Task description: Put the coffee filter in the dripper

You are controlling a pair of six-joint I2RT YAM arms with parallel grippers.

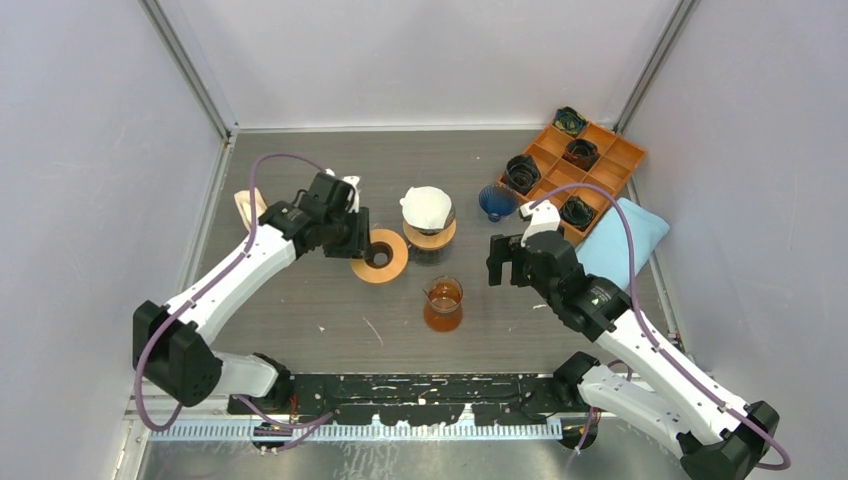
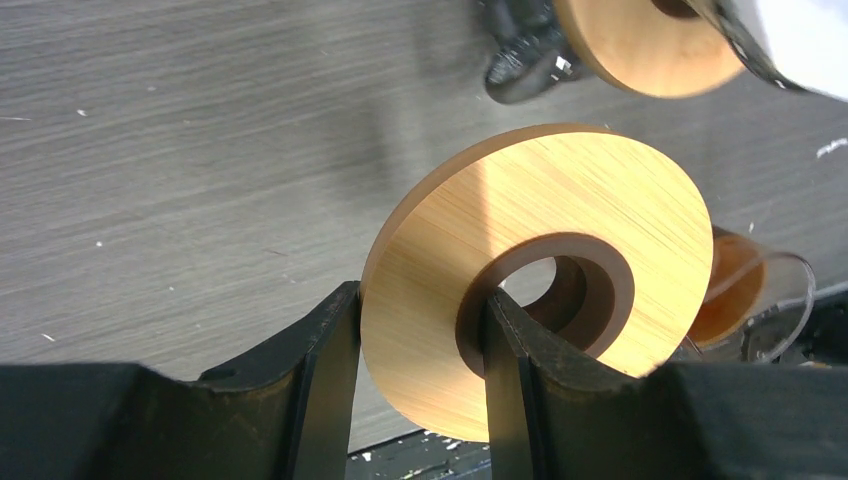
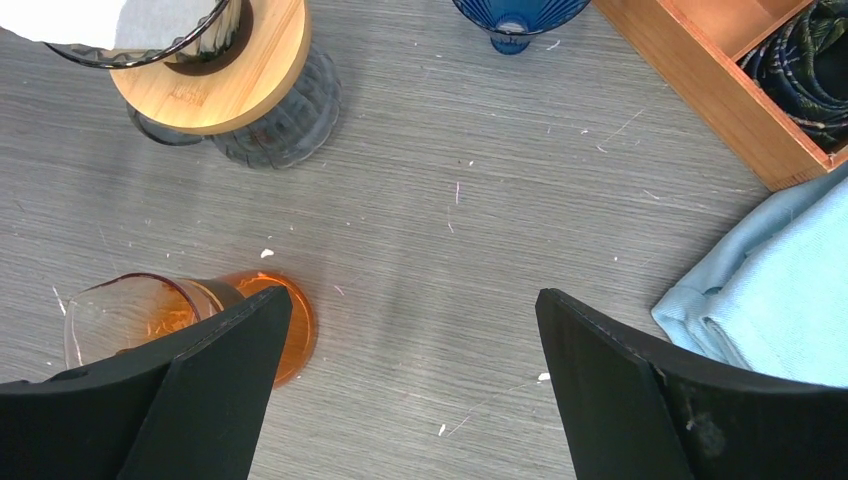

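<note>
My left gripper (image 2: 420,300) clamps the wooden ring (image 2: 560,200); right gripper (image 3: 412,300) wide open.
Ring sits at 8 o'clock from the dripper (image 1: 430,238), filter (image 1: 426,205) inside it.

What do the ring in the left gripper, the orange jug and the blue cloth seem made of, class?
Ring: likely wood or bamboo, matte; straight grain lines. Jug: seemingly amber glass, glossy, see-through. Cloth: soft fabric, perhaps terry; rumpled folds.
</note>
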